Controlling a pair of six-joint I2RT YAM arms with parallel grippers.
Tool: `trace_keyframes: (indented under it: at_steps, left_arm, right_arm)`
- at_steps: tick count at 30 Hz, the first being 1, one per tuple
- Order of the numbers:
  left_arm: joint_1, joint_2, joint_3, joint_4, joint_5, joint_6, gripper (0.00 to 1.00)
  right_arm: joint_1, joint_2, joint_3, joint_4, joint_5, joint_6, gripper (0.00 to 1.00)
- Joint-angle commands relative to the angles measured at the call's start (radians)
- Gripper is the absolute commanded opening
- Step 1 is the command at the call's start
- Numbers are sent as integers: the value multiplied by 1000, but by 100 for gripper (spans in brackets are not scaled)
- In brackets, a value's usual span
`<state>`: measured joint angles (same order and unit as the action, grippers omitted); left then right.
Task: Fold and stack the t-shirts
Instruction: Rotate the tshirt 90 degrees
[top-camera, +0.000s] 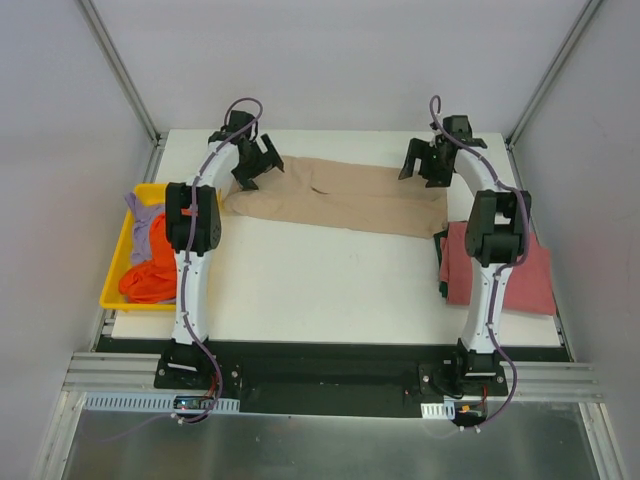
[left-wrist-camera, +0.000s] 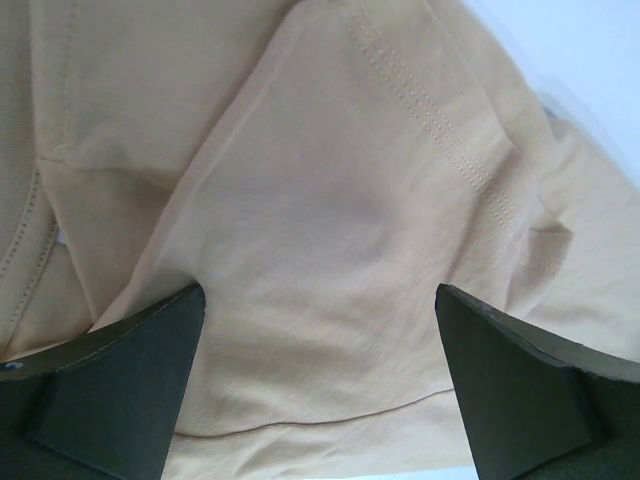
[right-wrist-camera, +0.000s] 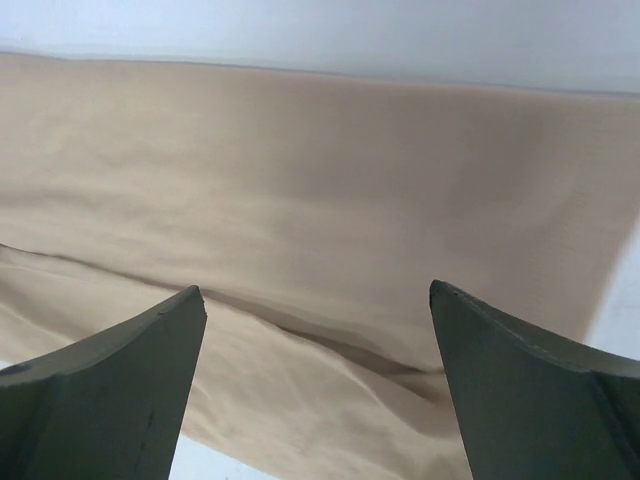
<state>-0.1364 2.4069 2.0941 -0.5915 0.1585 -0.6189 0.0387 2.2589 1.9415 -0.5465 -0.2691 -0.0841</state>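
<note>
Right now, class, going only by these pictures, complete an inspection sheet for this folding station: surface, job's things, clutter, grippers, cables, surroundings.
Surface: white table.
Job's things: tan trousers lie as a long band at the far edge; red t-shirt at the right edge; orange t-shirt and lavender t-shirt in the yellow bin.
Clutter: nothing seen.
Grippers: left gripper and right gripper open over the tan trousers, holding nothing.
Cables: purple cable along each arm.
Surroundings: pale walls, metal frame posts.

No text, label, brand, number or sign can be read in any view.
</note>
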Motion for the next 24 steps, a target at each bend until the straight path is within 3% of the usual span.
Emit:
trace_keyframes:
  at_steps: [1,4,8,13,17,20,24]
  left_arm:
    - [1,129,131,-8,79,-93,99]
    - [15,195,249,8,84,-166,99]
    - [47,260,262,253,197,-318,99]
    - [50,317,342,448,113,-393,99]
    - [49,346,331,629,137,-450,99]
    - [35,373,351,662,109,-455,99]
    - [8,399,376,693,82,-436,99]
  right_arm:
    - [30,74,50,-13,-74,73,96]
    - [53,65,-8,-24,-113,110,96]
    - [90,-25,-174,-24,-97,177,96]
    - [185,-237,-453,20,-94,224,96]
    - [338,-361,-660,71,-53,363,96]
    - [459,-447,-832,204,-83,496,96]
    - [636,-539,-903,278,-137,447,96]
